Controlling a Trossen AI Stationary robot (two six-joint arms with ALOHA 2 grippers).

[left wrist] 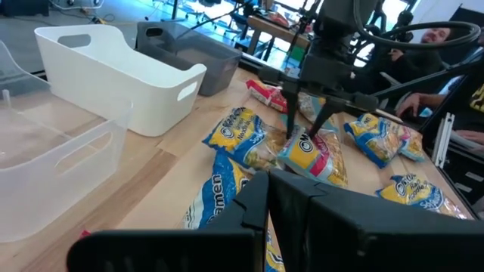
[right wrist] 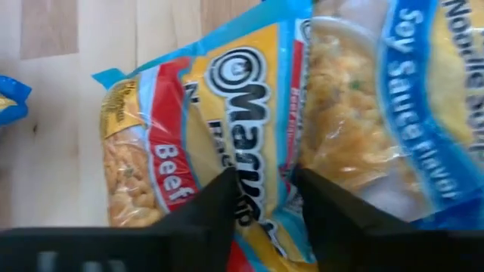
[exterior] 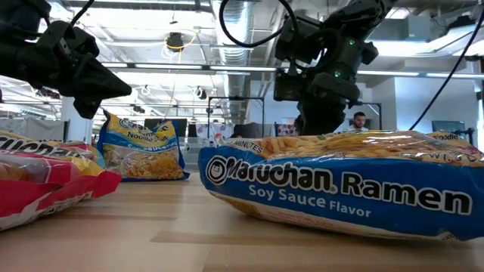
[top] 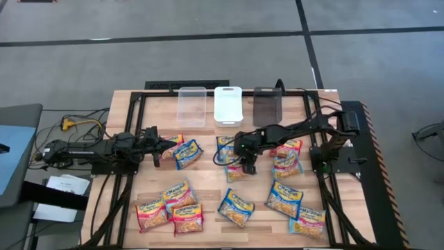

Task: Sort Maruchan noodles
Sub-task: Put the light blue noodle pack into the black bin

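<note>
Our right gripper point(top: 248, 169) sits directly over the crinkly red-trimmed beef ramen packet point(top: 236, 171) mid-table, fingers narrowing astride it. Its long axis crosses them. Our left gripper point(top: 168, 144), shut, waits farther off.

Soy sauce packet point(exterior: 340, 185) edge-cropped

"Maruchan Ramen Soy Sauce Flavor" on blue packet point(exterior: 344, 185), "Beef" on red-trimmed packet point(right wrist: 189, 143), "Soy Sauce Flavor" on neighbouring packet point(right wrist: 412, 98)

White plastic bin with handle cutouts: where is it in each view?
High view: white plastic bin at the table's far edge, middle of three bins.
Low view: not in it.
Left wrist view: bin, between the clear bin and the dark grey bin.
Right wrist view: not in it.
Shared landmark: the dark grey bin.
</note>
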